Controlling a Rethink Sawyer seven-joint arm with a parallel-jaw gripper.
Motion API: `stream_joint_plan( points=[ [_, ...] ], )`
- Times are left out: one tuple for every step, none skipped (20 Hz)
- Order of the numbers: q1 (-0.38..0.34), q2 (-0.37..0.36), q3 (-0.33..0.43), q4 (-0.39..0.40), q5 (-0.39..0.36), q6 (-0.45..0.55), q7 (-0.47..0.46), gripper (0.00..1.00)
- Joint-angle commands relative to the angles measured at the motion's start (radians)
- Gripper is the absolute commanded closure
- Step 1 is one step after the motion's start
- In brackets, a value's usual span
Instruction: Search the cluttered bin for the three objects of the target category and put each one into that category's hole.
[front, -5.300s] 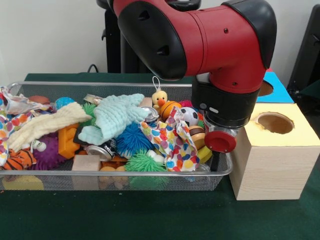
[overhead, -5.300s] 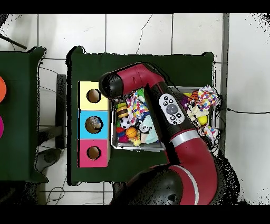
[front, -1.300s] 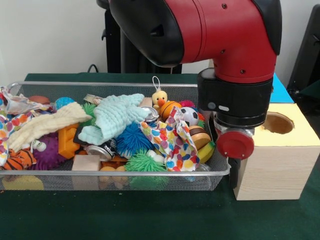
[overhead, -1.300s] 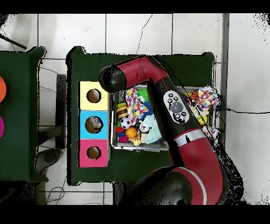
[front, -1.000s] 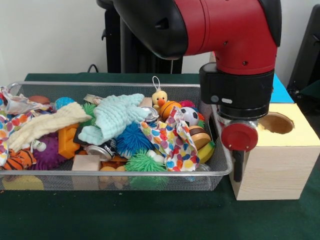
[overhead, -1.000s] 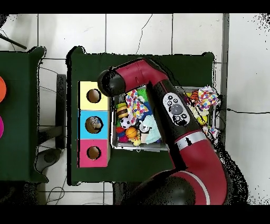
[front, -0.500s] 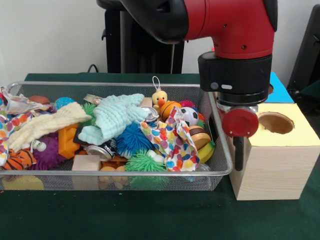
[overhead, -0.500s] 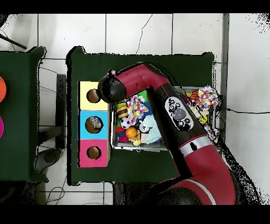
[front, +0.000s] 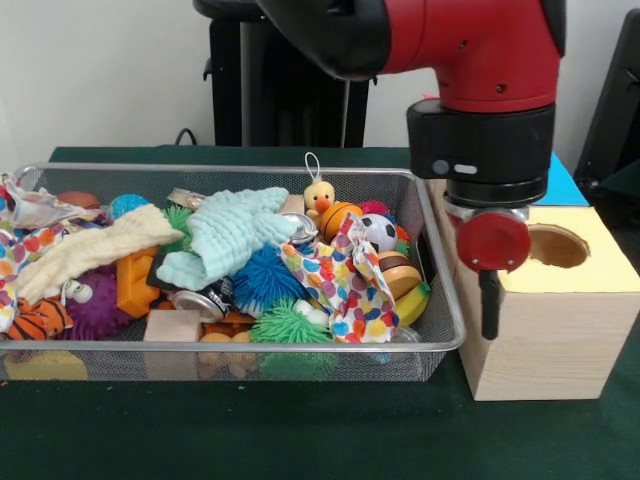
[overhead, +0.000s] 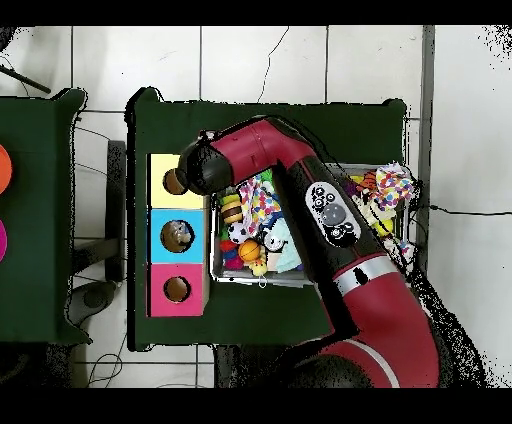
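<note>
Beside yellow box (front: 560, 300) at worktop (front: 300, 430) edge: gripper (front: 489, 310), fingers' state cannot tell, held item hidden. Yellow hole (front: 556, 246) partly covered overhead by arm. Wire bin (front: 440, 300) alongside, toys heaped, target category unclear.

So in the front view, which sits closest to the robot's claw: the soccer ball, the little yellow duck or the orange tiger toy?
1. Soccer ball, at the bin's right end, nearest the gripper.
2. Yellow duck, near the bin's back wall, further left.
3. Orange tiger toy, at the bin's far left, farthest.
</note>
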Motion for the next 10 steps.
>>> stream_joint_plan(
  points=[
    [0.075, 0.037, -0.049, -0.095, -0.011, 0.122, -0.092, 0.0],
    [0.083, 0.042, -0.056, -0.095, -0.015, 0.113, -0.078, 0.0],
    [0.092, 0.044, -0.06, -0.1, -0.015, 0.114, -0.071, 0.0],
    [0.101, 0.046, -0.065, -0.106, -0.014, 0.115, -0.064, 0.0],
    [0.106, 0.047, -0.067, -0.11, -0.012, 0.117, -0.061, 0.0],
    [0.111, 0.048, -0.069, -0.115, -0.009, 0.119, -0.059, 0.0],
    [0.106, 0.046, -0.071, -0.111, -0.005, 0.115, -0.054, 0.0],
    [0.095, 0.045, -0.068, -0.106, -0.003, 0.111, -0.076, 0.0],
    [0.07, 0.049, -0.059, -0.095, 0.007, 0.104, -0.102, 0.0],
    [0.041, 0.049, -0.052, -0.073, 0.013, 0.086, -0.124, 0.0]
  ],
)
